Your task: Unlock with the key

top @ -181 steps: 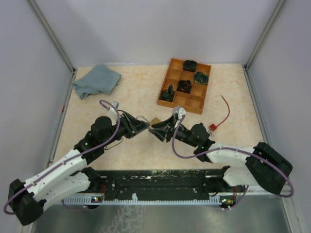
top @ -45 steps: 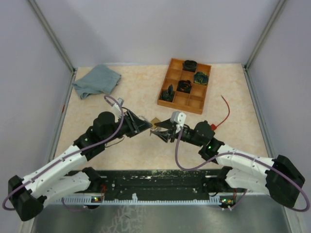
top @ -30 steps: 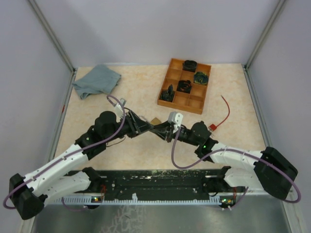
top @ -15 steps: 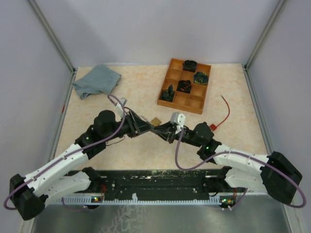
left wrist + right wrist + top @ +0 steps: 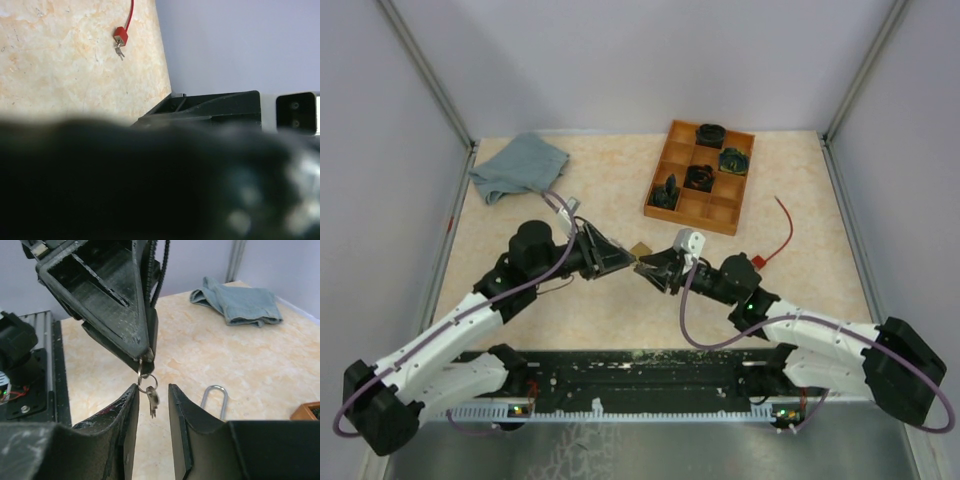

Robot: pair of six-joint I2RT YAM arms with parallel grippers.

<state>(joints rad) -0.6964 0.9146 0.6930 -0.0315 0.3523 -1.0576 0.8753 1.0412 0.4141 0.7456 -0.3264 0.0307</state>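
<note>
The left gripper (image 5: 145,356) pinches the ring (image 5: 145,382); the key (image 5: 154,402) dangles between the narrowly parted jaws of the right gripper (image 5: 152,388), unclamped. We judge it light, rigid and free-swinging: grip its flat bow.

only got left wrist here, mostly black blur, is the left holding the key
observer: yes. right wrist view shows the left fingers pinching a key ring, key dangling below.
operator: and the right
observer: right fingers stand open, one each side of that key, gaps showing.
operator: where's the lock
observer: top view shows a brass padlock lying on the table, close to the key.
</note>
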